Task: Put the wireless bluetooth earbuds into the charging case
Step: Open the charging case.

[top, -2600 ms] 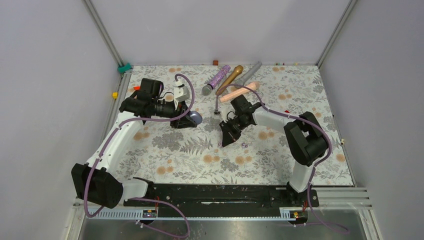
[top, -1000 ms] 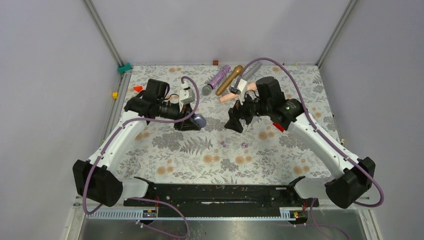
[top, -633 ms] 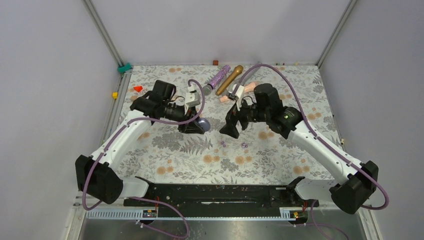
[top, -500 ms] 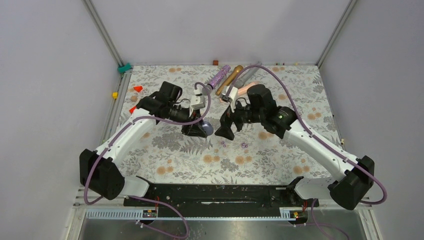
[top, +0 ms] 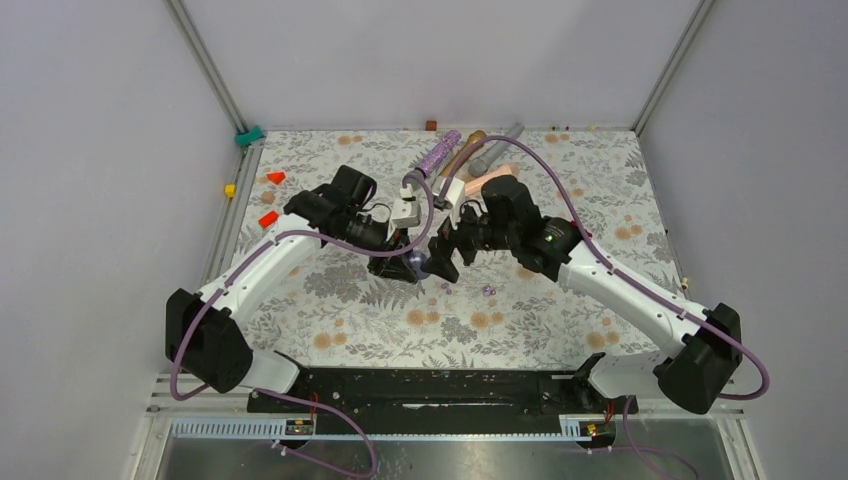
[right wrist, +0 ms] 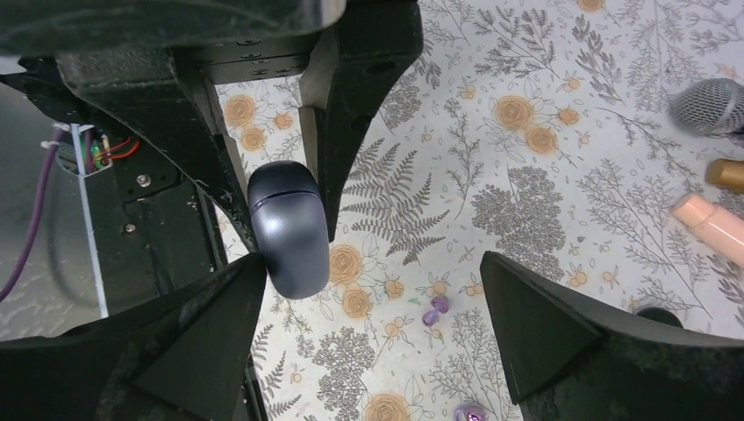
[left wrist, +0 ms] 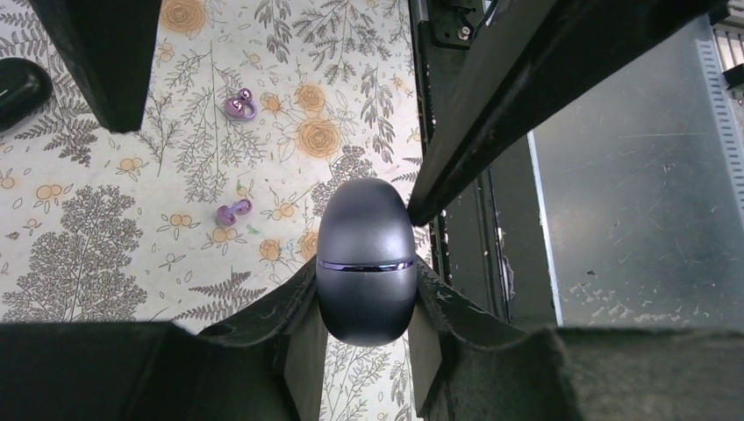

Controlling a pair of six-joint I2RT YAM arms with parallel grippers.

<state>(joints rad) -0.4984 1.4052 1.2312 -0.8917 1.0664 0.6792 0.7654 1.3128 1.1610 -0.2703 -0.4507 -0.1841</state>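
Observation:
My left gripper (top: 405, 265) is shut on a dark oval charging case (top: 417, 262), held above the mat with its lid seam closed. In the left wrist view the case (left wrist: 365, 259) sits squeezed between both pads of that gripper (left wrist: 365, 282). My right gripper (top: 440, 262) is open, and one of its fingers is right beside the case (right wrist: 288, 228); in its own view the gripper (right wrist: 373, 263) holds nothing. Two purple earbuds (top: 447, 287) (top: 489, 290) lie on the mat just below. They also show as earbuds (left wrist: 239, 106) (left wrist: 232, 211) and earbuds (right wrist: 435, 310) (right wrist: 469, 412).
Several microphones lie at the back: purple glitter (top: 438, 153), gold (top: 466, 144), grey (top: 497, 147) and pink (top: 500, 172). Another black case (left wrist: 17, 88) rests on the mat. Red blocks (top: 275, 177) (top: 268, 219) and a yellow block (top: 229, 190) sit at the left edge.
The left arm has swung in toward the middle. The left gripper carried the case to the right and nearer. The right gripper rose and opened.

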